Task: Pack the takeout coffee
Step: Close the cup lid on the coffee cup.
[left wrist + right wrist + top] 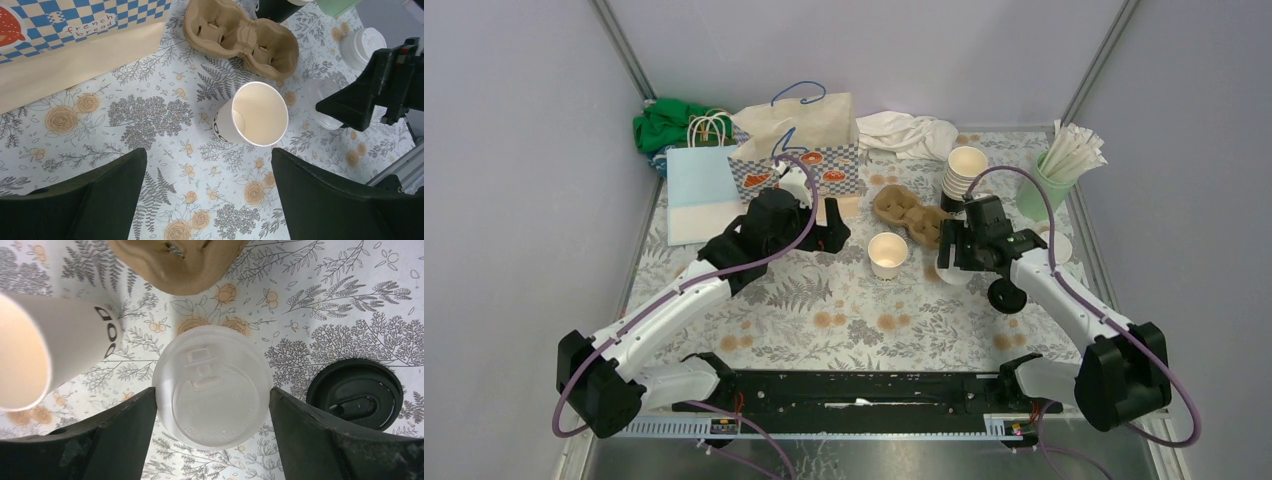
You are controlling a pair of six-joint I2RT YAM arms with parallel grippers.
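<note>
An open cream paper cup [887, 253] with dark lettering stands upright mid-table, also seen in the left wrist view [255, 117] and the right wrist view [30, 355]. My left gripper [210, 195] hovers open just short of it, nothing between its fingers; in the top view the left gripper [829, 235] is left of the cup. My right gripper [212, 390] is shut on a round white plastic lid [212, 385], both fingers touching its rim, low over the tablecloth to the right of the cup [954, 265]. A stack of empty cups [965, 172] stands behind.
A brown pulp cup carrier [911, 212] lies behind the cup. A black lid [356, 395] rests to the right of the held lid, another white lid [1059, 245] farther right. A paper bag [799, 150] stands at back left, a mint tumbler of straws [1049, 185] at back right.
</note>
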